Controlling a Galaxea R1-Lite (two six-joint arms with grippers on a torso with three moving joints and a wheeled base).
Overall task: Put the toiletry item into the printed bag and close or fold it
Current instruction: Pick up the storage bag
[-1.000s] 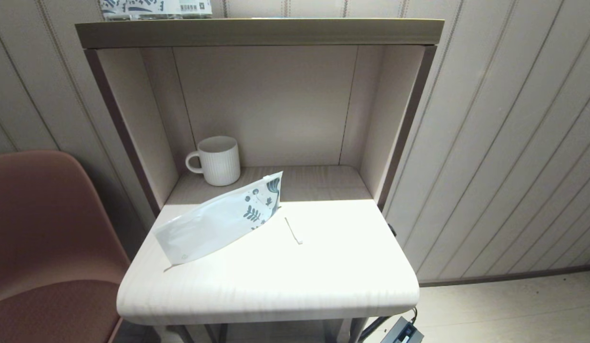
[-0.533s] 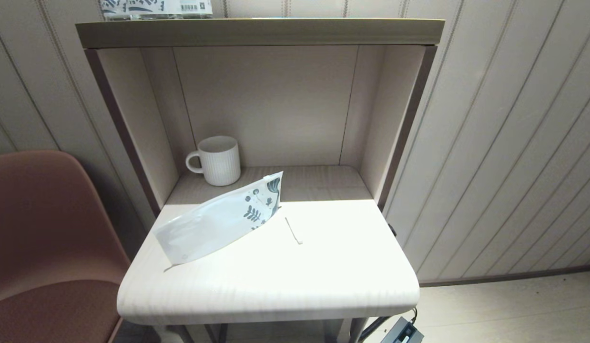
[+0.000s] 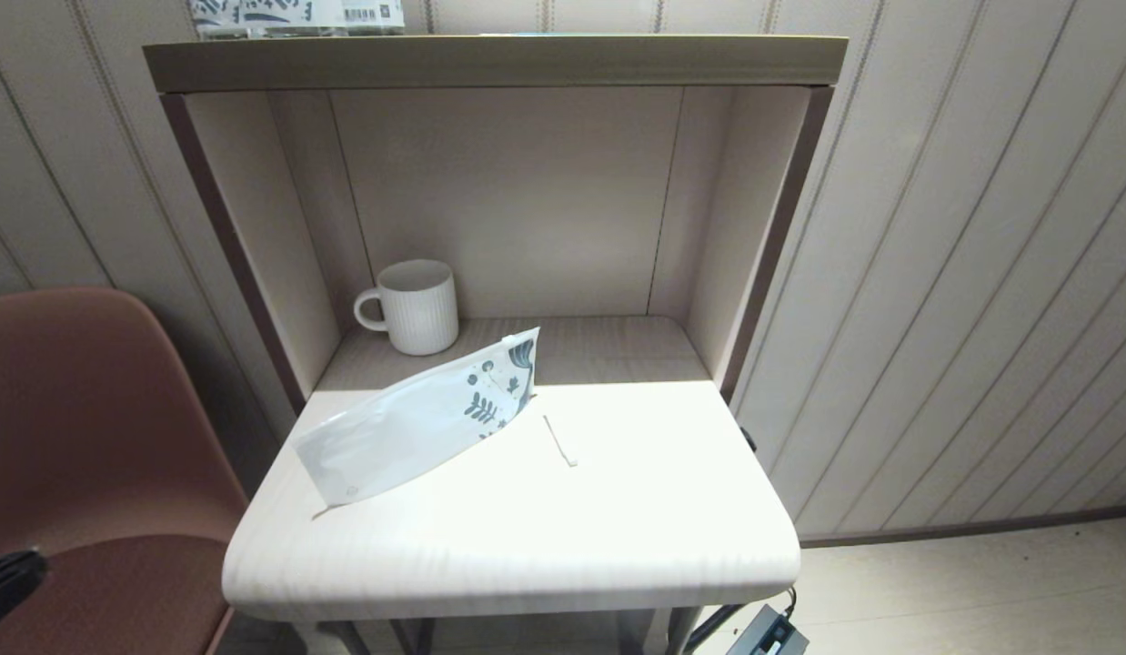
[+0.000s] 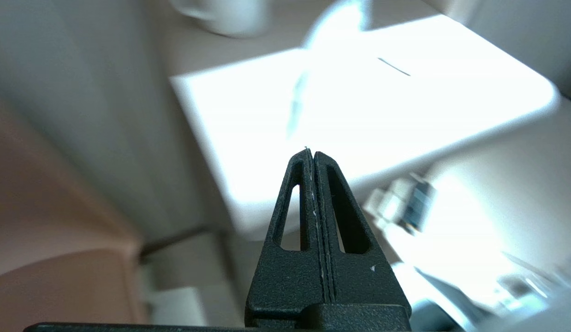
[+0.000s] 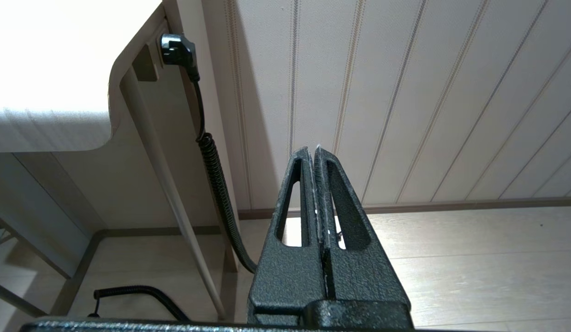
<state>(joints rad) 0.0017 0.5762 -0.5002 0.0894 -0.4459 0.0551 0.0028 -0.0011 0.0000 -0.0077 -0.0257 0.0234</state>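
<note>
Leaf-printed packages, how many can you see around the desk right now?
2. The printed bag lies on the desk surface, in front of the mug. A second printed package with a barcode label sits on the top shelf, mostly cut off; more could be hidden up there.

Tabletop: you saw its front half glaring white under strong light.
Shelf recess: it sat in soft shade.
Left wrist view: everything behind the left gripper was smeared with blur.
Right wrist view: it was sharp, the tabletop corner blown out.
</note>
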